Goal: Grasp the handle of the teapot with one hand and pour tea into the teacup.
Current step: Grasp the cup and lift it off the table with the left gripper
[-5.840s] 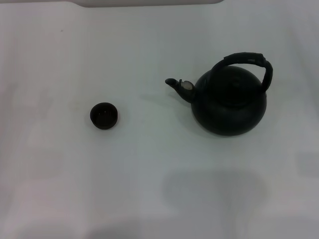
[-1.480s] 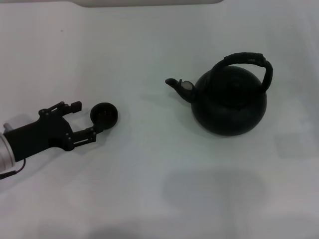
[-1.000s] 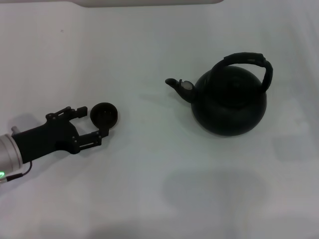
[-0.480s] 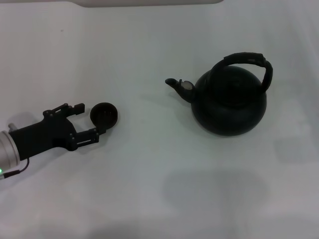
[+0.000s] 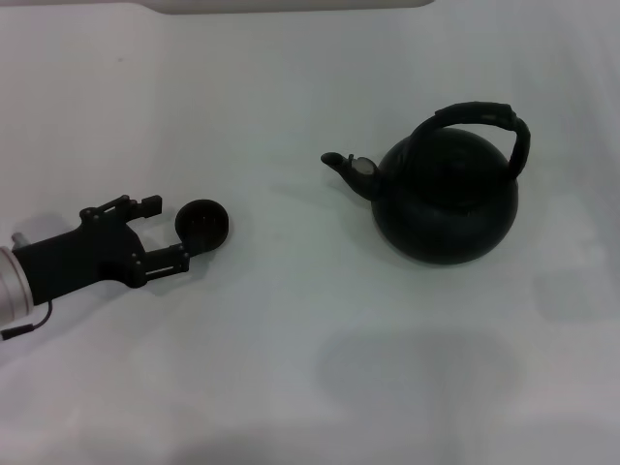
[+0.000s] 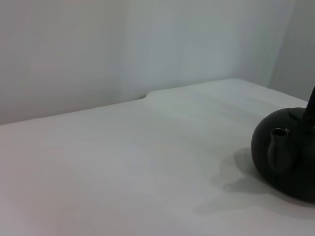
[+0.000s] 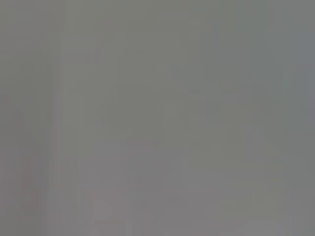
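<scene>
The large round black teapot (image 5: 446, 205) stands at the right of the white table in the head view, its spout (image 5: 345, 167) pointing left. Its arched ribbed handle (image 5: 480, 116) rises over the top. The teapot also shows in the left wrist view (image 6: 285, 156). The tiny black teacup (image 5: 202, 225) stands at the left. My left gripper (image 5: 163, 232) is open, just left of the teacup, its fingers on either side of the cup's left edge without holding it. No tea is visible. My right gripper is out of view.
The white table (image 5: 291, 349) runs wide around both objects. A pale raised edge (image 5: 291, 6) lies along the far side. The right wrist view shows only plain grey.
My left arm came in from the left and reached the teacup. Over the last second it drew back slightly to the left. Teapot and teacup have not moved.
</scene>
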